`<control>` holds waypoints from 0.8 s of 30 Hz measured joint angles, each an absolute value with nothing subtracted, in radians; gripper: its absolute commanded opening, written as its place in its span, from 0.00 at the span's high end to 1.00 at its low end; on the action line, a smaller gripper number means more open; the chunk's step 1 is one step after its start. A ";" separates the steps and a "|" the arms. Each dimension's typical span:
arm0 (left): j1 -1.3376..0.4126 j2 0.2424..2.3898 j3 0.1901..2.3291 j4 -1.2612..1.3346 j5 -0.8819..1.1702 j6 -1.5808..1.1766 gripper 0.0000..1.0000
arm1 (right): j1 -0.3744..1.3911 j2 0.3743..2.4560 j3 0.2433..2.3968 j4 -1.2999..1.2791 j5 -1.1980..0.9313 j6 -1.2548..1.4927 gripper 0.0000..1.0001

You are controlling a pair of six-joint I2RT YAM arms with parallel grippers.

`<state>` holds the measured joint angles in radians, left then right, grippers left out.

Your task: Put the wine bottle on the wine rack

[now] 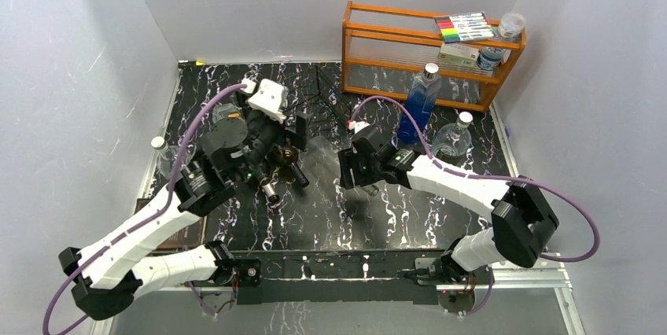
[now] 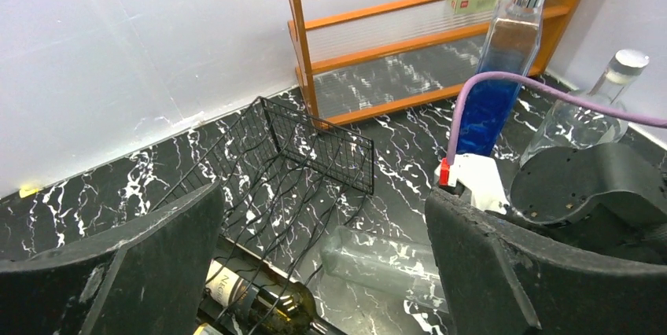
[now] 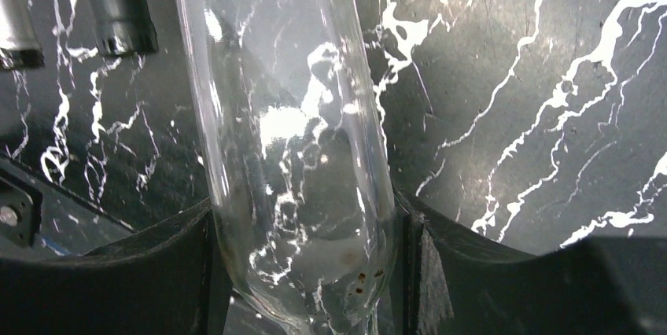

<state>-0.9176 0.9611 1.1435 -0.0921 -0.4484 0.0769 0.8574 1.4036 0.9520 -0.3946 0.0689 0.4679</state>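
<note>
My right gripper (image 3: 303, 221) is shut on the shoulder of a clear glass wine bottle (image 3: 283, 115), which it holds lying just above the black marble table. The left wrist view shows this bottle (image 2: 385, 260) pointing at the open side of the black wire wine rack (image 2: 315, 142). A dark labelled bottle (image 2: 259, 300) lies in the rack, and two bottle necks (image 3: 118, 5) show beside the clear one. Over the rack's near end, my left gripper (image 2: 322, 201) stands wide open with nothing between its fingers. From above, the right gripper (image 1: 354, 168) is right of the rack (image 1: 315, 99).
An orange wooden shelf unit (image 1: 409, 36) stands at the back right with a marker pack and small bottles on it. A tall blue bottle (image 1: 419, 103) and a round clear bottle (image 1: 455, 140) stand before it. Another small bottle (image 1: 160, 146) is at the left wall.
</note>
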 measured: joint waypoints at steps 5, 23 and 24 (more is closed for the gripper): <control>-0.918 0.909 1.146 -0.124 -0.448 0.079 0.02 | 0.867 1.451 0.968 -0.330 0.119 0.514 1.00; -0.918 0.990 1.259 -0.254 -0.427 0.112 0.02 | 0.904 1.800 1.127 -0.002 0.233 0.565 1.00; -0.918 0.996 1.259 -0.255 -0.426 0.111 0.02 | 0.904 1.828 1.154 0.011 0.238 0.565 1.00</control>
<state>-0.9176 0.9958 1.2594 -0.2554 -0.4263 0.1112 0.9043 1.8282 1.1542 0.0113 0.2382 0.5648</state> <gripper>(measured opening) 0.981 0.688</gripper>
